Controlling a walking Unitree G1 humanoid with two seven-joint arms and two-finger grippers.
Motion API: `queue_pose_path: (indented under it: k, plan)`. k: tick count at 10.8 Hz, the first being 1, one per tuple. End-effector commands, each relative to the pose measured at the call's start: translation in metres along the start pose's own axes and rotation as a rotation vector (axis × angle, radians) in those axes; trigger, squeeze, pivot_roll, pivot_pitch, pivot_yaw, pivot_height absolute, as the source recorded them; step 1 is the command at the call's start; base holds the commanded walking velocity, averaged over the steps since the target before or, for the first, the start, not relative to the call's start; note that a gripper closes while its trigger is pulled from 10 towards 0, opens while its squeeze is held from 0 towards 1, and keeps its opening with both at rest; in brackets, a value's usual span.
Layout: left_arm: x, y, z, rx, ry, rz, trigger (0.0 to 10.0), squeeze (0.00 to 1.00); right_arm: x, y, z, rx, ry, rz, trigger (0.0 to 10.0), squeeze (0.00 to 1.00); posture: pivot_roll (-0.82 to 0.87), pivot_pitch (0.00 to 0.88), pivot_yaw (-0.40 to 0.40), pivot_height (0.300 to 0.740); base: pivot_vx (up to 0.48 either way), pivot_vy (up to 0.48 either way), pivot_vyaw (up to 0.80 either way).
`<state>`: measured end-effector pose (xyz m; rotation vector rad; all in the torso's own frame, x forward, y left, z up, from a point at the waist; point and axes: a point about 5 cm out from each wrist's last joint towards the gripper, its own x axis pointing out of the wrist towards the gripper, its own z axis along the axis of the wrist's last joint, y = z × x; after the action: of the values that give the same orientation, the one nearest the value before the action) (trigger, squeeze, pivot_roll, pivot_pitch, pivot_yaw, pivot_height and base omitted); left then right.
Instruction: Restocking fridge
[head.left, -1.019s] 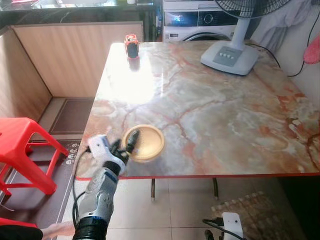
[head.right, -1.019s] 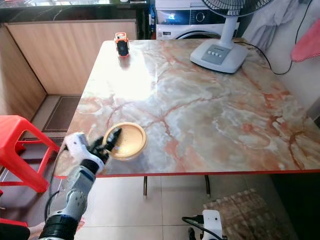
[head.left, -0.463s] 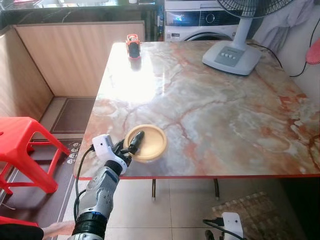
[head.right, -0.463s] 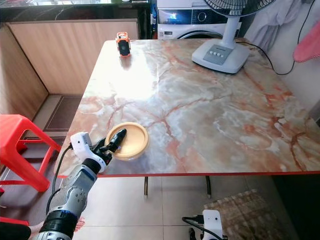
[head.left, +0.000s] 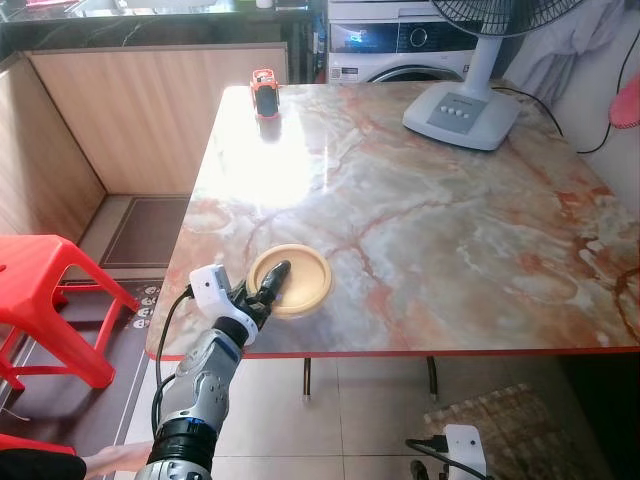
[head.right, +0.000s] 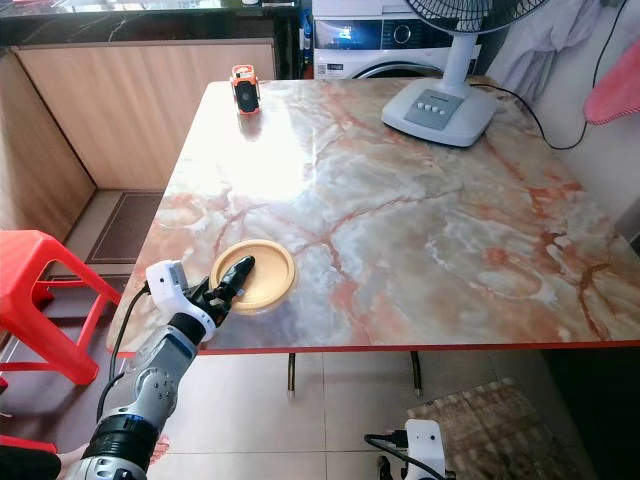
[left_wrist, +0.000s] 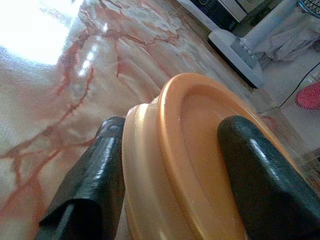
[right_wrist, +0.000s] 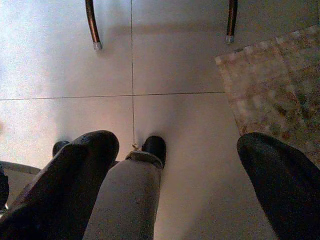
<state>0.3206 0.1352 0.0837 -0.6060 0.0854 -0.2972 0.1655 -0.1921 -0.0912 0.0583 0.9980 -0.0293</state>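
A round tub with a tan lid (head.left: 303, 280) lies on the marble table (head.left: 430, 220), close to its front left edge. My left gripper (head.left: 270, 284) reaches over that edge and is shut on the tub's near rim. In the left wrist view one black finger (left_wrist: 95, 175) presses the outer wall of the tub (left_wrist: 195, 125) and the other finger (left_wrist: 260, 170) lies on top of the lid. My right gripper (right_wrist: 185, 175) hangs low over the tiled floor, open, holding nothing.
A white fan base (head.left: 460, 112) stands at the table's far right and a small orange object (head.left: 264, 90) at its far left. A red stool (head.left: 40, 285) sits left of the table. A washing machine (head.left: 390, 40) is behind. A rug (right_wrist: 275, 80) lies under the table's front.
My left gripper has pushed a little further forward onto the tub's rim, with one finger now further over the lid. The tub has barely shifted on the table.
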Motion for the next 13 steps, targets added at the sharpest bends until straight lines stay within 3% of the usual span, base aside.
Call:
queue_pose_path:
  k: [1,7,9,13]
  plan:
    - [-0.006,0.008,-0.015,-0.024,0.067,0.038,0.0,0.00,-0.001,-0.001,-0.003,-0.012,0.011,0.000,10.0,0.00,-0.01,0.065,-0.009,0.740,0.000,0.000,0.00]
    - [-0.004,0.008,-0.008,-0.047,0.019,0.041,0.0,0.00,0.000,-0.002,-0.002,-0.015,0.010,-0.002,10.0,0.00,-0.01,0.061,-0.010,0.740,0.000,0.000,0.00]
    - [-0.003,0.006,0.002,-0.062,-0.033,0.035,0.0,0.00,0.000,-0.002,-0.001,-0.016,0.010,-0.002,10.0,0.00,-0.01,0.057,-0.011,0.740,0.000,0.000,0.00]
    - [-0.002,-0.016,0.036,-0.128,-0.188,-0.034,0.0,0.00,0.000,-0.002,-0.001,-0.019,0.006,-0.005,10.0,0.00,0.00,0.050,-0.014,0.740,0.000,0.000,0.00]
